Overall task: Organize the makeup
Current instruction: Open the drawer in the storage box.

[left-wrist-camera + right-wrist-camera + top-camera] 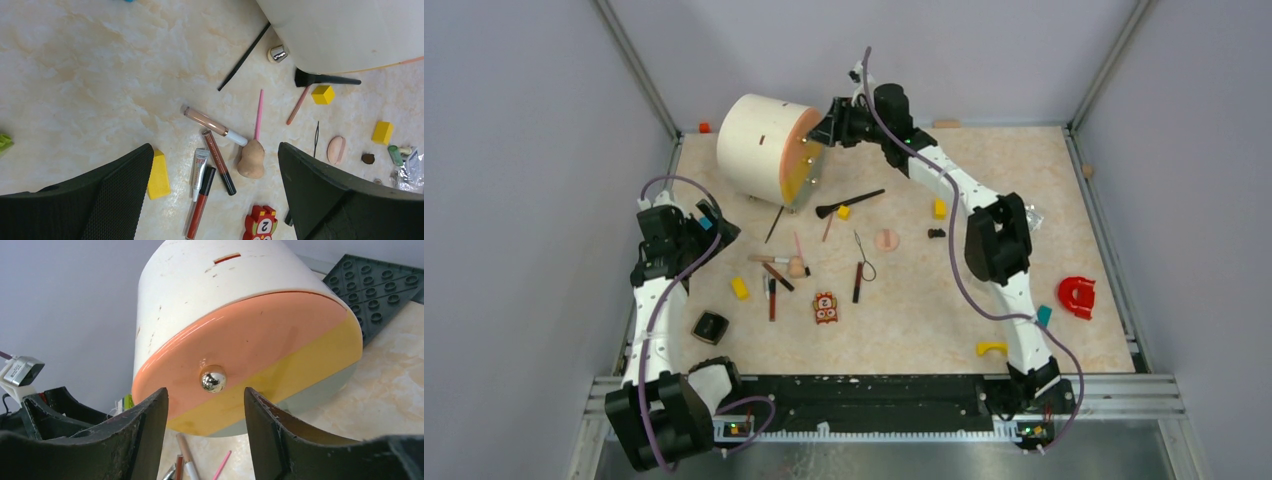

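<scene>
**Right gripper spread around the drawer knob, left gripper wide open over the makeup**

The right gripper (205, 392) has its jaws apart, one on each side of the chrome knob (213, 379). A gap shows on both sides, so it grips nothing. The knob sits on the peach drawer front (260, 335) of a white round organizer (759, 140), with a yellow band (300, 365) just below the peach one. The organizer stands near the far left corner of the worktop (1084, 230).

The left gripper (215, 147) is spread fully and holds nothing. It hangs above the worktop near the left edge. Beneath it lies a cluster of makeup:
- a rose-gold tube with a white cap (212, 125)
- a brown stick with a black cap (218, 161)
- a small white tube (200, 167)
- a red stick with a black cap (200, 205)
- a peach egg-shaped puff (251, 160), with a pink stick (258, 114) meeting its narrow end

Closer to the organizer lie a thin black stick (245, 55), a black brush (325, 79) and a peach-brown pencil (298, 105). Toward the middle of the worktop are a black wire-loop tool (316, 137) and, just beside it, a flat round puff (336, 150).

Among the makeup sit three yellow blocks: one beside the left finger (159, 175), one by the brush (323, 94) and one farther right (382, 132). An orange-red toy figure (260, 225) lies nearer the near edge.
</scene>
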Robot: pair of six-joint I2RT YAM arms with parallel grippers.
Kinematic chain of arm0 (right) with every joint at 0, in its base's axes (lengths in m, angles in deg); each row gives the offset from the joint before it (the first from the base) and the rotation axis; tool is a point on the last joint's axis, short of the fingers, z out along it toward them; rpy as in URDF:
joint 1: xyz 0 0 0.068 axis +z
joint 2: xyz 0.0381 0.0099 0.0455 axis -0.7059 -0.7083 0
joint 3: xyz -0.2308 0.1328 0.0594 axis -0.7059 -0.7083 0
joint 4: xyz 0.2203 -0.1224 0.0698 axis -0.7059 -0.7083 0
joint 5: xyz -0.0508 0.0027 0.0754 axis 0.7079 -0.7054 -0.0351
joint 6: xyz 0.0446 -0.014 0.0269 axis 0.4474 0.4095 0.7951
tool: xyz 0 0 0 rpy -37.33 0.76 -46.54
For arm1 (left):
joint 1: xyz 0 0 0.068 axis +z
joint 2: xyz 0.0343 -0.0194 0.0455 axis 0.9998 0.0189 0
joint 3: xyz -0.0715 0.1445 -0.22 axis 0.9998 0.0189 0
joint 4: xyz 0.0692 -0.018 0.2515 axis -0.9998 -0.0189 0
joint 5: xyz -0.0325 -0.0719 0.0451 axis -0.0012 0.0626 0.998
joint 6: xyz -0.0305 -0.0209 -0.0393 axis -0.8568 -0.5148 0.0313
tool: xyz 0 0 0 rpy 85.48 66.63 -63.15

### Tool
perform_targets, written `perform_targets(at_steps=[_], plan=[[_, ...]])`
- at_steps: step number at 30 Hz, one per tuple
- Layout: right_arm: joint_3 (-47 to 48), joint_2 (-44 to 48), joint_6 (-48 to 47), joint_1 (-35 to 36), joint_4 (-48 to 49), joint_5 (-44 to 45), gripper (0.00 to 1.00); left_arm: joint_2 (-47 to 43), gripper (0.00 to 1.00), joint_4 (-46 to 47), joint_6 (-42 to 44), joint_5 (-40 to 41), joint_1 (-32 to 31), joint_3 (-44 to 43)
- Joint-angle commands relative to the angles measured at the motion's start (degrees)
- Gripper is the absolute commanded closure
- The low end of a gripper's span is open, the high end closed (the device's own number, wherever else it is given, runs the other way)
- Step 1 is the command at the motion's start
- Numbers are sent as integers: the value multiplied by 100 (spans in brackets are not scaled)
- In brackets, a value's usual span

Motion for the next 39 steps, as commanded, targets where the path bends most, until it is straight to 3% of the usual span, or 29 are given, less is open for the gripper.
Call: perform_targets(at_steps=[1, 18, 27, 35, 39], plan=[[424, -270, 432, 15, 331, -76, 44, -122, 1, 208, 58, -104, 35, -3], [472, -578, 921, 33, 794, -449, 52, -95, 1, 248, 42, -151, 43, 19], [662, -772, 1024, 55, 801, -532, 52, -87, 1, 252, 40, -158, 43, 23], [732, -838, 1039, 77, 852, -570, 64, -62, 1, 261, 31, -197, 60, 29], [736, -829, 1039, 77, 888, -577, 61, -60, 1, 261, 31, -205, 69, 34]])
